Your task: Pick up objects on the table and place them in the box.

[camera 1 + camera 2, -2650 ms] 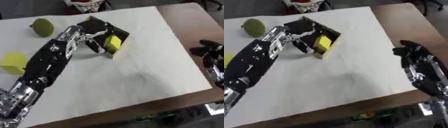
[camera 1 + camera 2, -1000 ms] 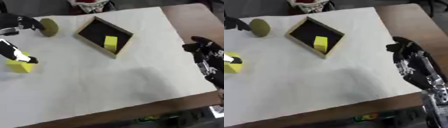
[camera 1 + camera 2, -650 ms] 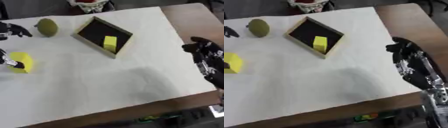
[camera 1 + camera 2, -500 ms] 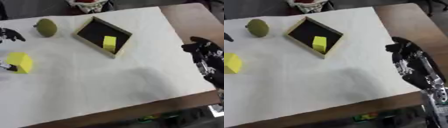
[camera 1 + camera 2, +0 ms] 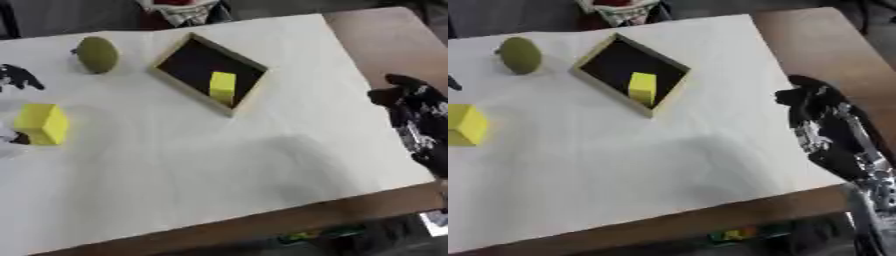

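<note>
A wooden box (image 5: 250, 63) with a dark floor lies askew at the back middle of the white sheet. A small yellow block (image 5: 222, 87) stands inside it by the near wall. On the sheet at the left lies a yellow cube (image 5: 42, 123), with an olive-green round object (image 5: 96, 54) behind it. Only dark fingers of my left hand (image 5: 17, 77) show at the left edge, spread and holding nothing. Another dark bit of that hand sits at the cube's lower left corner. My right hand (image 5: 824, 117) rests open at the right edge, fingers up.
The white sheet (image 5: 227, 165) covers most of the brown table (image 5: 385, 35), whose bare wood shows at the right and along the front edge. Cloth in red and white (image 5: 179, 7) lies beyond the far edge.
My left arm has pulled back from the box to the left edge, leaving the small yellow block inside. The right hand has stayed put.
</note>
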Action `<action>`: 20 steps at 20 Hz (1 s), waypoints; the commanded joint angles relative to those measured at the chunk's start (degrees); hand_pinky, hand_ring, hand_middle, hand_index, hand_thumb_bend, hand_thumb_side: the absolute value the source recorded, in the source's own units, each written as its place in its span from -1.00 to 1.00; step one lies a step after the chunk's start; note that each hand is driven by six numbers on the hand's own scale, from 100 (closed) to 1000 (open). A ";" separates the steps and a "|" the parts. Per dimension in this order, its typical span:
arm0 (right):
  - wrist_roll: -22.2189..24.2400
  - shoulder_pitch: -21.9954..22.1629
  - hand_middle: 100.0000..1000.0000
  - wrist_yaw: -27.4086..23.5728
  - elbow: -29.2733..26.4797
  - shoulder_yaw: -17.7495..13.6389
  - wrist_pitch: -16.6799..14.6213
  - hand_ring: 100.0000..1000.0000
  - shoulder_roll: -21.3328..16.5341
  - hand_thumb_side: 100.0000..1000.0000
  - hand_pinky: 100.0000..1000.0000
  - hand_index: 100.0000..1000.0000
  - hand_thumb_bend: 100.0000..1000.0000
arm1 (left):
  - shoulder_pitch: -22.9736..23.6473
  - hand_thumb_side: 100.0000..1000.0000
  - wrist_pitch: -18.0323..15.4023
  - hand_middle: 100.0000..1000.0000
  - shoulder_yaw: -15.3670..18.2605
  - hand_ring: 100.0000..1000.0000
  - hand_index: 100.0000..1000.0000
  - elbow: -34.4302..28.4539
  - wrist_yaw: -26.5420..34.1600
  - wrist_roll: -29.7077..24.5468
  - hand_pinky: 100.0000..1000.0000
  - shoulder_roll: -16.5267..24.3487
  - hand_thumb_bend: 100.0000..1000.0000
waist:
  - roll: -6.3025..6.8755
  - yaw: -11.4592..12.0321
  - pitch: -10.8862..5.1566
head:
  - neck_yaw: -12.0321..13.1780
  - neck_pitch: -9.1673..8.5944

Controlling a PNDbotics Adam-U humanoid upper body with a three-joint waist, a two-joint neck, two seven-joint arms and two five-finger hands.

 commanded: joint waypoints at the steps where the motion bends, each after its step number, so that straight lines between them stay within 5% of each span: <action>1: -0.05 -0.36 0.19 0.03 -0.46 -0.51 -0.13 0.59 -1.21 -0.18 0.67 0.73 -1.00 | -1.27 -0.12 -0.28 0.67 0.39 0.56 0.83 0.25 -0.66 0.18 0.67 1.27 0.29 | -0.05 -0.03 -0.92 | 1.91 0.28; 7: -0.03 -0.36 0.19 0.02 -0.42 -0.52 -0.13 0.59 -1.21 -0.18 0.67 0.73 -1.00 | -1.67 -0.12 -0.41 0.65 0.17 0.54 0.82 0.70 -1.28 0.64 0.66 0.65 0.27 | -0.02 -0.03 -0.92 | 4.78 0.28; 16: 0.02 -0.44 0.19 0.02 -0.32 -0.50 -0.13 0.59 -1.19 -0.18 0.67 0.73 -1.00 | -2.36 -0.24 -0.54 0.46 -0.61 0.43 0.70 2.07 -2.98 0.51 0.58 -0.26 0.21 | 0.02 -0.19 -0.88 | 5.25 0.28; 20: 0.06 -0.48 0.19 0.03 -0.29 -0.49 -0.13 0.59 -1.16 -0.18 0.67 0.73 -1.00 | -2.53 -0.61 -0.96 0.14 -0.96 0.19 0.45 2.32 -3.65 0.67 0.45 -0.72 0.01 | 0.07 -0.26 -0.86 | 5.03 0.28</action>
